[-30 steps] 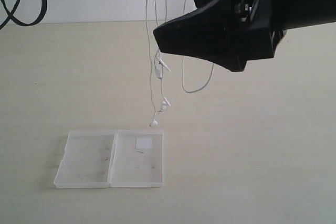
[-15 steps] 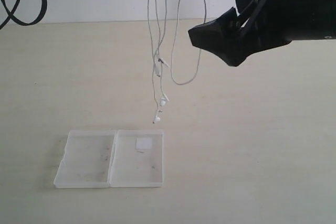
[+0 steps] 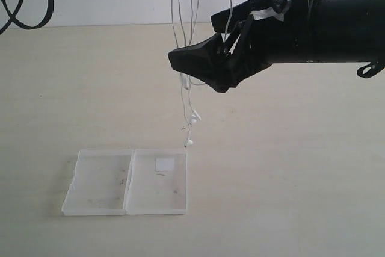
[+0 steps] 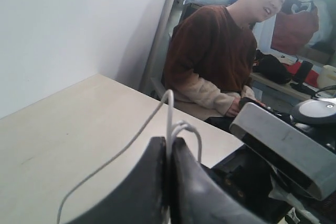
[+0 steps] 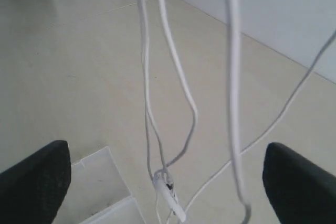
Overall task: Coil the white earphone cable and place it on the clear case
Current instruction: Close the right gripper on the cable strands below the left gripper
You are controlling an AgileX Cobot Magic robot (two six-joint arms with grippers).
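The white earphone cable [image 3: 182, 40] hangs in several strands from above the exterior view. Its earbuds [image 3: 192, 117] dangle just over the table, close to the far right corner of the clear case [image 3: 99, 185]. The case lies open and flat, with a white sticker [image 3: 164, 164] in its right half. My left gripper [image 4: 169, 142] is shut on a bunch of cable [image 4: 169, 114]; it is out of the exterior view. My right gripper [image 3: 194, 40] is wide open around the hanging strands, the fingers [image 5: 37, 177] far apart and the cable's splitter [image 5: 168, 195] between them.
The pale table [image 3: 301, 179] stretches around the case. A black cable loop [image 3: 30, 4] hangs at the back left against the white wall. A person in a brown sweater [image 4: 215, 61] sits past the table's far edge in the left wrist view.
My right arm swung back left and now brackets the hanging strands. The loose loop that hung right of the earbuds is now hidden behind the arm, and the earbuds have drifted slightly right.
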